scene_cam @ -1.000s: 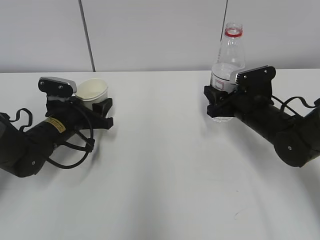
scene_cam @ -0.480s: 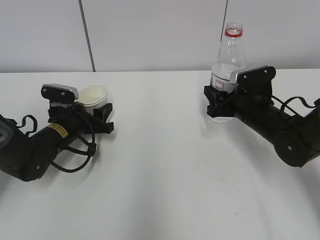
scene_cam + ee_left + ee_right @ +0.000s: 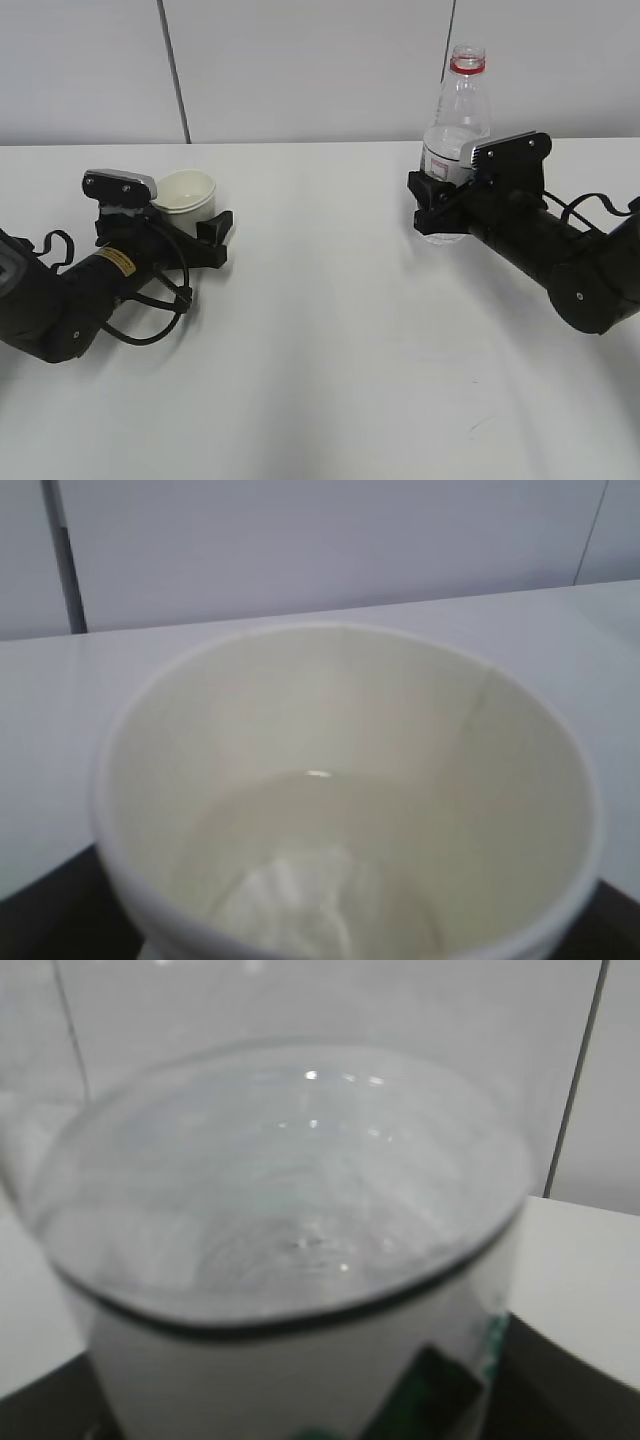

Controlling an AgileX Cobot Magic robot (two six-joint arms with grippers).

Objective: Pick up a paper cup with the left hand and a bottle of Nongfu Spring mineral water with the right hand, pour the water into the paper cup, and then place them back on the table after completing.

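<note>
Left hand (image 3: 205,240) brackets the upright paper cup (image 3: 184,192) on the tabletop (image 3: 320,330), grip uncertain, well left of the bottle (image 3: 455,130) the right hand (image 3: 435,205) pinches upright.

Exterior camera faces the back wall across the white table (image 3: 320,330), looking down at a slant. Left wrist camera peers very close into the paper cup (image 3: 345,790) between its fingers. Right wrist camera sits tight against the bottle (image 3: 290,1250) between its fingers.
</note>
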